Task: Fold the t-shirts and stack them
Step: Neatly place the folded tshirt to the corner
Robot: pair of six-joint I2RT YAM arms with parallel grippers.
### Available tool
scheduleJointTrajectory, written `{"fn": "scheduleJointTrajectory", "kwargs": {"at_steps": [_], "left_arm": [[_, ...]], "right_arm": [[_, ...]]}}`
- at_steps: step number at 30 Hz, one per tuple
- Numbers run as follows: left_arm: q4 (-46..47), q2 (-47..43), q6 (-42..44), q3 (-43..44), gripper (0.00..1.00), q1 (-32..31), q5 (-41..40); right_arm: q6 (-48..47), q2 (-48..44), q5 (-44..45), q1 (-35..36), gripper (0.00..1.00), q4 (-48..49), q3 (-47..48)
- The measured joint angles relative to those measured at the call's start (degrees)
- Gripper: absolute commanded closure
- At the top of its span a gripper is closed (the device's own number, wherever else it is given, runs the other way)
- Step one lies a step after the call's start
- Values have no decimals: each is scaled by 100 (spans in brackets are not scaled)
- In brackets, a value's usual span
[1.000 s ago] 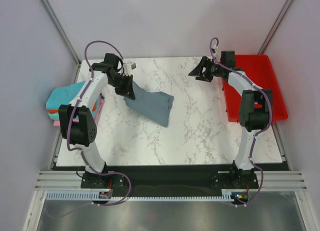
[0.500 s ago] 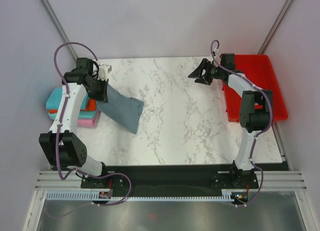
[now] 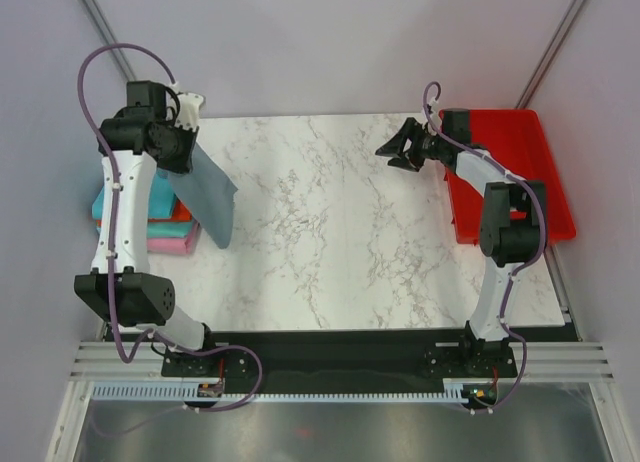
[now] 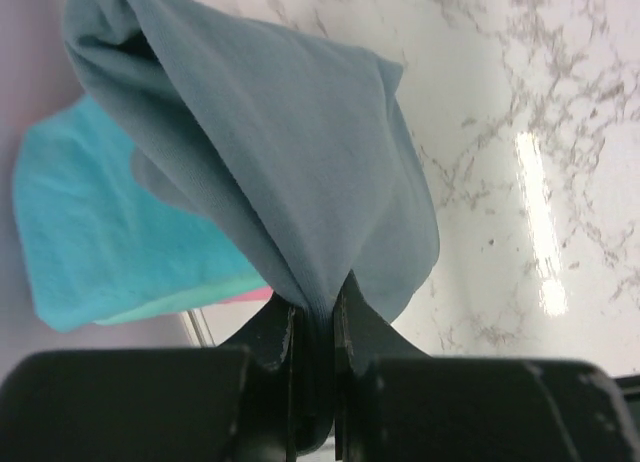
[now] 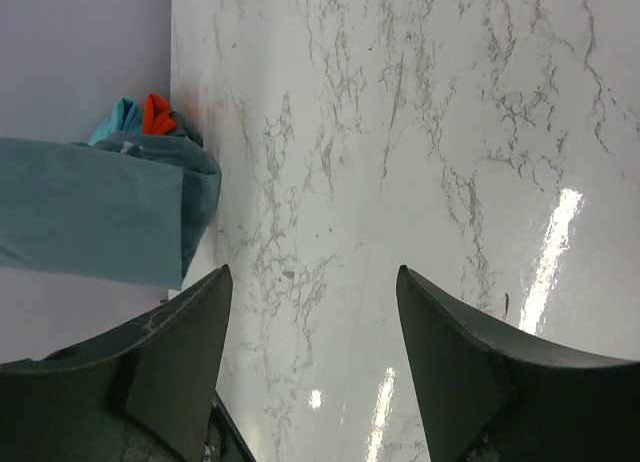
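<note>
At the table's (image 3: 330, 252) far left corner, seen from the top camera, the left gripper (image 3: 178, 150) is raised and clamped on the grey shirt (image 3: 212, 197). The shirt hangs from it as a long strip slanting toward the near side. Whether its lower end touches the table cannot be told. Just left of it, at the table's left edge, four folded shirts lie one on another: a teal shirt (image 3: 115, 197) on top, the orange shirt (image 3: 180, 214) under it, then a second teal shirt and the pink shirt (image 3: 170, 244) lowest. The right gripper (image 3: 398, 147) hovers over the far right of the table beside the red tray (image 3: 520, 152), its jaws spread and holding nothing.

From the left wrist, the jaws are pressed together on a bunched edge of the grey shirt (image 4: 290, 162). The cloth fans out from them. A teal shirt (image 4: 90, 232) lies behind it, with a sliver of pink at its edge.

From the right wrist, the two fingers (image 5: 190, 342) stand wide apart over bare marble. Across the table, the grey shirt (image 5: 100, 222) hangs in front of bits of the teal and orange shirts.
</note>
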Motion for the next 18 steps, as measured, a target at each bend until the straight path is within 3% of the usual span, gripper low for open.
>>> {"fn": "scheduleJointTrajectory", "kwargs": {"at_steps": [9, 18], "left_arm": [[-597, 920, 177, 2343, 98, 0, -203], [-850, 1113, 1062, 2586, 98, 101, -802]], "right_arm": [[146, -15, -13, 0, 25, 216, -118], [243, -15, -15, 0, 25, 302, -260]]}}
